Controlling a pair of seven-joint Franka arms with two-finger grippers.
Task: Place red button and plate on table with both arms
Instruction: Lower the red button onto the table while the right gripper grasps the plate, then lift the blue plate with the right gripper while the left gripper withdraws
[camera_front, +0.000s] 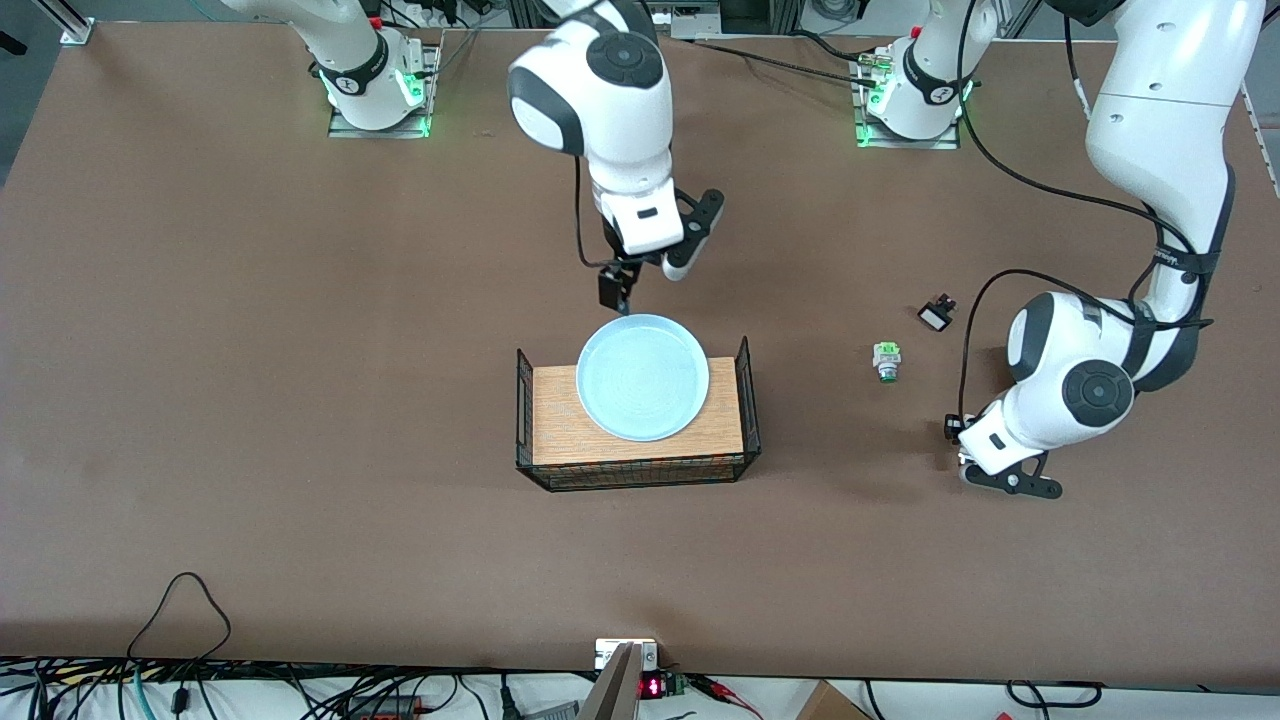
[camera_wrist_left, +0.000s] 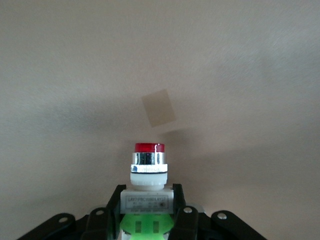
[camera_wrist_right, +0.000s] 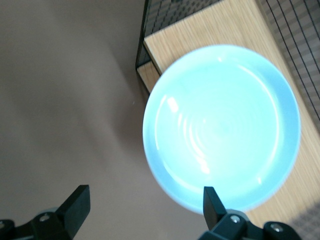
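Two jobs are split between the arms. The right gripper (camera_front: 622, 290) hangs over the rim of the plate (camera_front: 643, 377) on the side facing the robot-base edge of the table (camera_front: 250, 400); its fingers (camera_wrist_right: 75, 207) are spread wide and hold nothing. In the right wrist view one finger lies over the plate's edge and the other over bare tabletop, so the rim sits between them. The plate rests on the wooden board (camera_front: 560, 430) inside the black wire frame (camera_front: 745, 400), mid-table. The left gripper (camera_wrist_left: 147, 217), low over the table toward the left arm's end, is clamped on the red button (camera_wrist_left: 148, 172) by its body, red cap pointing away from the wrist. A green-capped switch (camera_front: 886, 361) lies loose on the table toward mid-table from that gripper.
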